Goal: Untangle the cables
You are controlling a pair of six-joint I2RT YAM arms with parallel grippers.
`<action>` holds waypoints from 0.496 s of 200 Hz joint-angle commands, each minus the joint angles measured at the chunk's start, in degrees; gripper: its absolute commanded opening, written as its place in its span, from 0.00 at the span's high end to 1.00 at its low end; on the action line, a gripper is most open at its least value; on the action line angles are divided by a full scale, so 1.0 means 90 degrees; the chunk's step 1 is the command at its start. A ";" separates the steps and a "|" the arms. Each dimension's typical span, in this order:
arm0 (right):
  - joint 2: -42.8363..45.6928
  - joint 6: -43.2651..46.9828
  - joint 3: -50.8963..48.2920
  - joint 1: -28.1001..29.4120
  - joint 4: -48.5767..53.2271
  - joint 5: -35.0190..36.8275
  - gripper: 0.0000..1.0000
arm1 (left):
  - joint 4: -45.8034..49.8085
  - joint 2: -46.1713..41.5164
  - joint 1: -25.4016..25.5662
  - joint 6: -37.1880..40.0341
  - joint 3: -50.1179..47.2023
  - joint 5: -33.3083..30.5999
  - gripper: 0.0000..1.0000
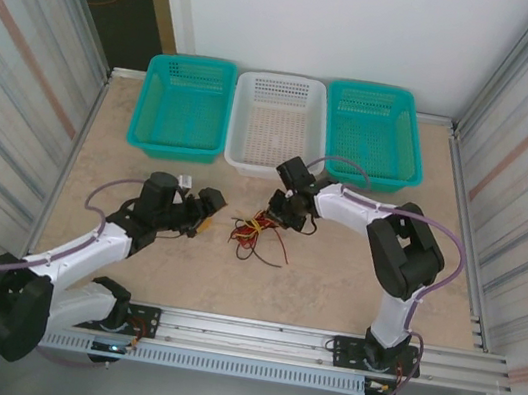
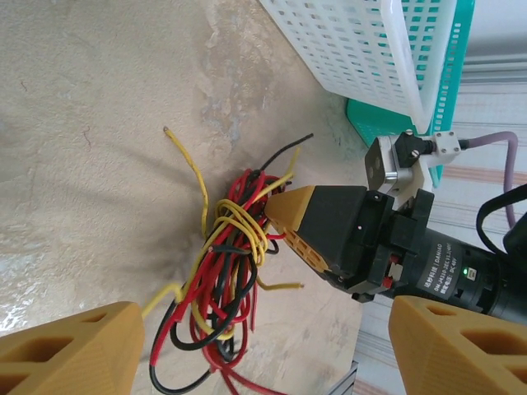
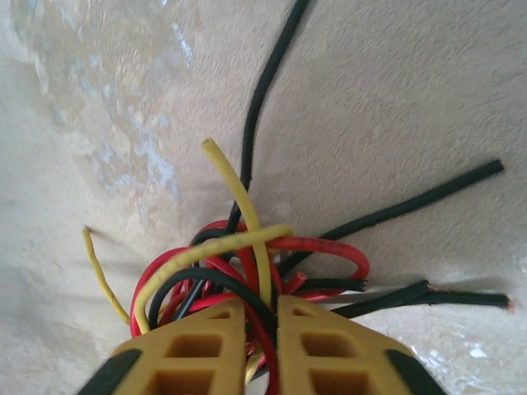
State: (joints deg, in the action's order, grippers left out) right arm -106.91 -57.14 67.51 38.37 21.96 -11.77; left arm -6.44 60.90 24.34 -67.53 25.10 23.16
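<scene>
The cables (image 1: 256, 235) lie as one tangled knot of thin red, black and yellow wires on the beige table, mid-centre. My right gripper (image 1: 279, 216) reaches down onto the knot's far-right side. In the right wrist view its yellow fingers (image 3: 191, 352) stand almost together, pinching red and black strands of the cables (image 3: 247, 259). My left gripper (image 1: 209, 211) sits just left of the knot, open. In the left wrist view its gripper (image 2: 263, 362) frames the cables (image 2: 224, 276) between widely spread fingers (image 2: 70, 350), touching nothing, and the right gripper (image 2: 288, 212) noses into the knot.
Three baskets line the table's back edge: teal (image 1: 186, 103), white (image 1: 278, 124) and teal (image 1: 374, 133). Metal walls close both sides. Loose wire ends (image 3: 486, 300) splay out over the table around the knot.
</scene>
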 commanded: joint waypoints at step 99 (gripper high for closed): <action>0.3345 0.1076 -0.1465 -0.0444 -0.2157 0.0289 1.00 | -0.2611 -0.0112 -0.0053 -0.0968 -0.0245 0.0415 0.01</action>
State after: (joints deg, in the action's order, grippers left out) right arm -84.95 -52.77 55.72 35.03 9.10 -10.37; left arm -22.48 61.58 23.86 -74.35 21.61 26.00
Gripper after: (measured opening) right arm 0.071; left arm 0.961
